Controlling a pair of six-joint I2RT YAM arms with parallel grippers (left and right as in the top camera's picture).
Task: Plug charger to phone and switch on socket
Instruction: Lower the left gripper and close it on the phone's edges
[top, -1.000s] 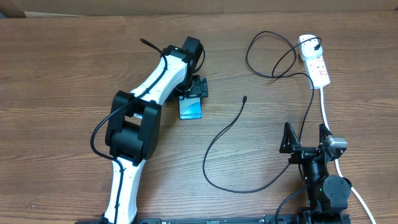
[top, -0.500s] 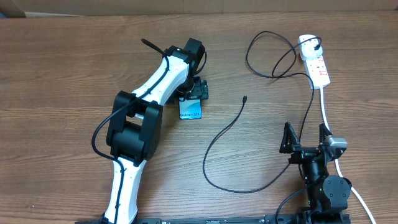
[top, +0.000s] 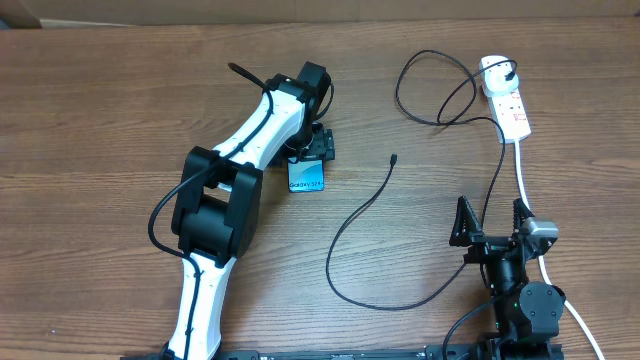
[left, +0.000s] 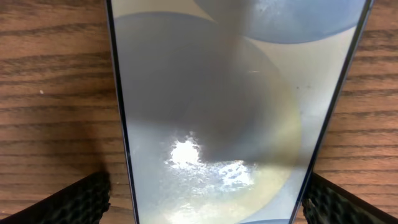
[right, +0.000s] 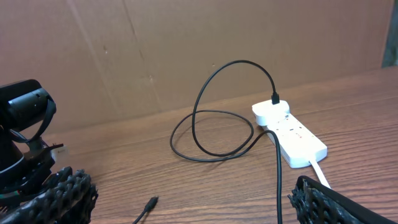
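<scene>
The phone, blue with "Galaxy S24" text, lies flat on the wooden table. In the left wrist view its pale screen fills the frame. My left gripper is low over the phone's far end, open, with a jaw on each side of it. The charger is a thin black cable with its free tip right of the phone; the tip also shows in the right wrist view. The socket is a white power strip at the far right. My right gripper is open and empty.
The black cable loops left of the socket and runs from a white plug on its far end. A thick white cord runs from the socket past my right arm. A cardboard wall stands behind the table.
</scene>
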